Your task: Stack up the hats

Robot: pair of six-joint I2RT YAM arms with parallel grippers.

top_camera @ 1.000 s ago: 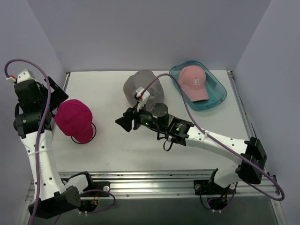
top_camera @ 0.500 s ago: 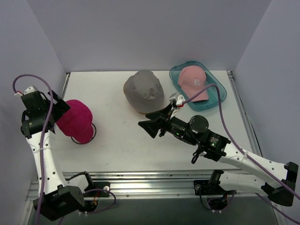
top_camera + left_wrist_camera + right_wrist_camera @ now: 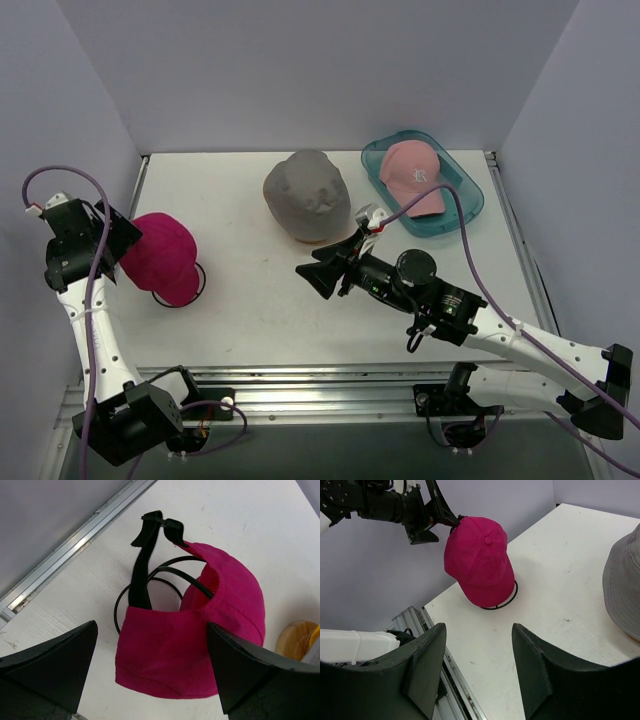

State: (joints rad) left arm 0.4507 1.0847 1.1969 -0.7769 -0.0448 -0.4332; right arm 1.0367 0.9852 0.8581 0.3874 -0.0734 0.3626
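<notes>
The magenta cap (image 3: 160,255) sits on a black wire stand (image 3: 190,290) at the table's left; it also shows in the left wrist view (image 3: 200,625) and the right wrist view (image 3: 480,560). My left gripper (image 3: 125,232) is open, just left of and above the cap, its jaws at the cap's back. The grey bucket hat (image 3: 307,195) lies at the back centre. The pale pink cap (image 3: 412,175) rests in a teal tray (image 3: 470,205). My right gripper (image 3: 312,278) is open and empty above mid-table (image 3: 479,627), facing the magenta cap. The mustard hat is hidden.
A round wooden piece (image 3: 295,637) shows at the right edge of the left wrist view. A metal rail (image 3: 300,385) runs along the near table edge, and grey walls stand on the left, back and right. Purple cables trail from both arms.
My right gripper has swung from beside the grey hat to the right and nearer, now over mid-table. My left gripper has dropped lower beside the magenta cap.
</notes>
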